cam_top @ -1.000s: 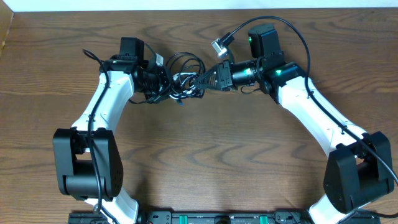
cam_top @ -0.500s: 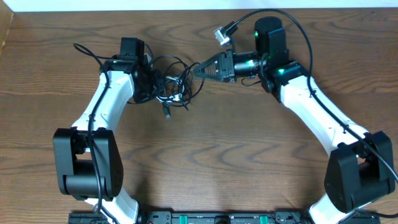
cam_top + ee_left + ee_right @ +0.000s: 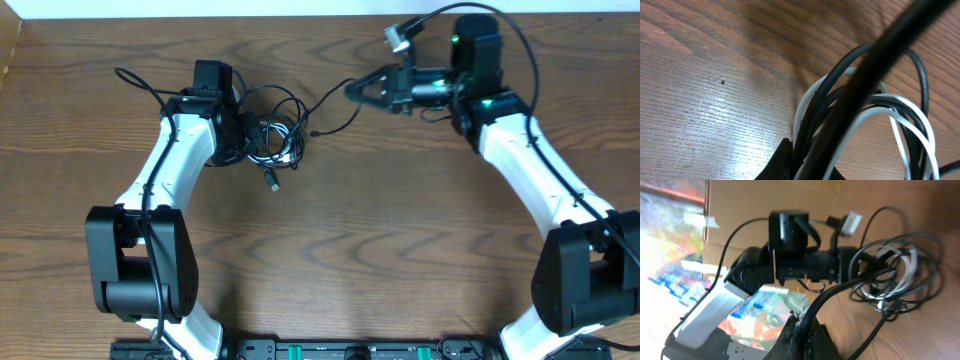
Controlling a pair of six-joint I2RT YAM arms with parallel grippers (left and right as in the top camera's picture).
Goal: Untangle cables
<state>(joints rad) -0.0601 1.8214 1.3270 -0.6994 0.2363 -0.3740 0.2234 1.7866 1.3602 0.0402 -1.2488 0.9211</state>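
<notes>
The cables lie in a tangled bundle [image 3: 272, 135] of black and white loops at the back left of the table. My left gripper [image 3: 248, 140] is shut on this bundle; in the left wrist view black cords [image 3: 840, 100] and a white cord [image 3: 875, 112] run between the jaws [image 3: 802, 167]. My right gripper [image 3: 353, 90] is shut on one black cable [image 3: 328, 103] that stretches from the bundle up to it. In the right wrist view this cable [image 3: 840, 292] rises from the jaws [image 3: 804, 330] toward the bundle [image 3: 895, 275]. A loose plug end [image 3: 272, 185] lies in front of the bundle.
A black cord loop [image 3: 135, 82] trails left behind the left arm [image 3: 165, 165]. The right arm's thicker black cable [image 3: 520, 45] arcs above its wrist. A cardboard edge [image 3: 8, 50] stands at the far left. The table's back edge [image 3: 300, 17] is close behind.
My right gripper has moved right and back, drawing one black cable out of the bundle. The left gripper has kept hold of the bundle, which has spread a little.
</notes>
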